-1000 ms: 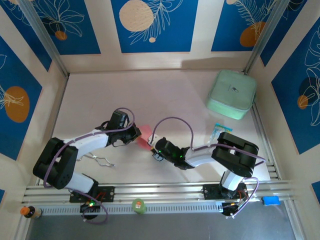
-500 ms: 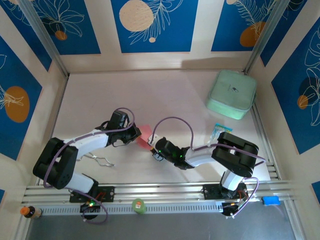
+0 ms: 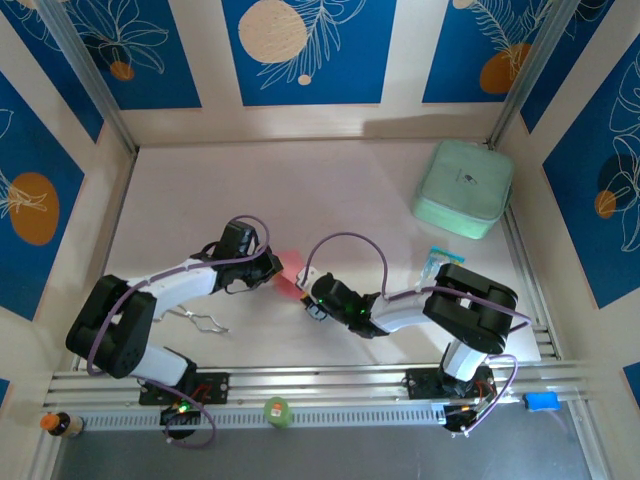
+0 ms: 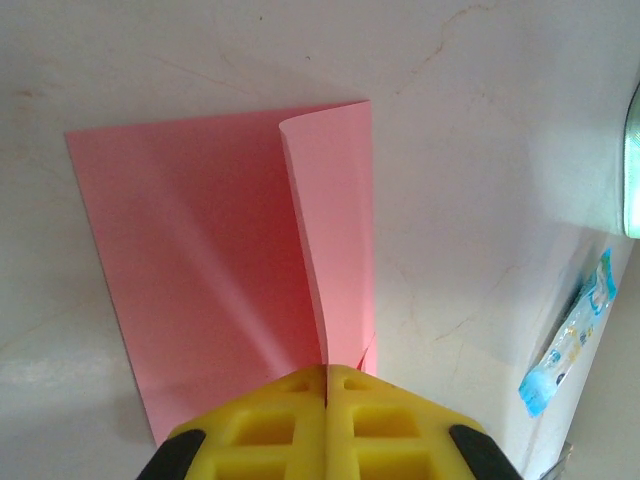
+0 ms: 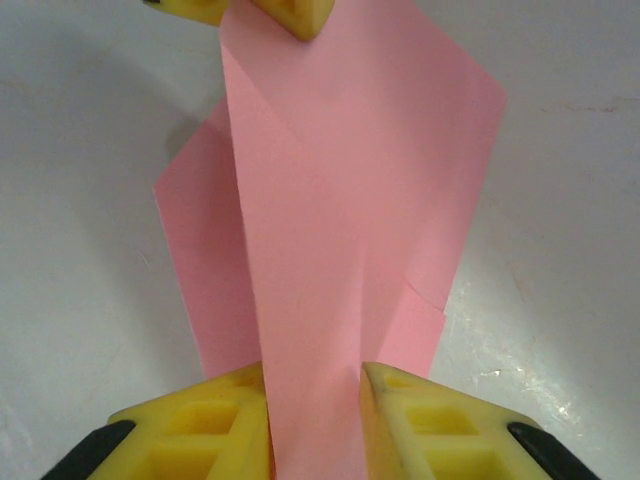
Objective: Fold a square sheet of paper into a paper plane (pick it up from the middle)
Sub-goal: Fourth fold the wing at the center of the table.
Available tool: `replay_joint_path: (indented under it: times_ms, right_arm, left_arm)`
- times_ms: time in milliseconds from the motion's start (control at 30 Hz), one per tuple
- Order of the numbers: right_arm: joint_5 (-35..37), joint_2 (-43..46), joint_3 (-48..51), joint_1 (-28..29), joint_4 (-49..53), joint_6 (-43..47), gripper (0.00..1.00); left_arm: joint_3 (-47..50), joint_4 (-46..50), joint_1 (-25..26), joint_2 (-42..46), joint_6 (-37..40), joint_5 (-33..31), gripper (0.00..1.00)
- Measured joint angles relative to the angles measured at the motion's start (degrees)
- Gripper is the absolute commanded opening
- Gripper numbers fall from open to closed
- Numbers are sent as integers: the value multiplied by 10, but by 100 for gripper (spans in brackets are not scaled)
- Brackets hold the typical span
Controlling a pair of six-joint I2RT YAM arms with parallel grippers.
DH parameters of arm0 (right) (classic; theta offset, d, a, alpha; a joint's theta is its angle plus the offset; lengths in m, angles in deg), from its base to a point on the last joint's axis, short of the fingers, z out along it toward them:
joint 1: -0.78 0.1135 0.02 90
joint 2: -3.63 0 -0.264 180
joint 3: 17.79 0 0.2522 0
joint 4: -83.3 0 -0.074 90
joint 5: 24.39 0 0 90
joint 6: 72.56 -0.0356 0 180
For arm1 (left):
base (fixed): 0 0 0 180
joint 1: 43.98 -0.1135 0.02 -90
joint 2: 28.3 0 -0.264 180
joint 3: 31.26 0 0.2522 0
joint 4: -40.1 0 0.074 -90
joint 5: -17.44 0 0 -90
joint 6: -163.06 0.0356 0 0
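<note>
— What worries us most here?

— The right fingers (image 5: 258, 395). They stand partly open with a tall flap of the sheet of paper (image 4: 200, 260) running up between them, and we cannot tell whether they press on it at all. If they don't, we judge the flap could slide out and flop back flat.

— And the left fingers (image 4: 326, 395)?

— Shut tight, pinching the sheet right at the raised fold. That grip is firm, but it is our second worry. The paper is thin, so a pull from both sides could tear it at the pinch or drag the whole sheet across the counter (image 4: 480, 150).

— Could the fold go crooked?

— We think so. The lifted part curls instead of lying edge on edge, so pressing it down now could set a slanted crease.

— How does the sheet look otherwise?

— Pink-red, plain and smooth. It sits on the counter between the left and right fingers, near the middle. The wider part lies flat, and the narrower part rises along a soft bend and curls above it. We see a small kink in the edge just beside the left fingers, though we cannot say if it is a tear. There is no dart shape yet.
</note>
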Motion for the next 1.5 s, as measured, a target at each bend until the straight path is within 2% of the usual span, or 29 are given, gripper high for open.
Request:
replay_joint_path:
  times_ms: [433, 800, 933, 1000, 1133, 1333, 1500]
  right_arm:
    - [-5, -5, 0, -4, -1, 6, 27]
    - [-17, -5, 0, -5, -2, 6, 15]
    - [-24, -5, -1, -6, -1, -2, 11]
    - [-29, -7, -3, -6, 1, -9, 8]
    - [-45, -17, -11, -8, 2, -31, 7]
    - [-68, -30, -26, -14, 14, -57, 7]
    - [-96, -37, -46, -25, 35, -89, 7]
  left_arm:
    - [-2, -1, 0, -5, 0, 4, 2]
    - [-2, -1, 0, -7, 0, 4, 4]
    - [-2, -1, 0, -7, 1, 4, 18]
    - [-3, 0, 0, -7, 3, 3, 30]
    - [-3, 8, 0, -2, 1, -1, 44]
    - [-5, 36, -2, 35, 1, -24, 51]
    - [-10, 59, -3, 62, 7, -46, 51]
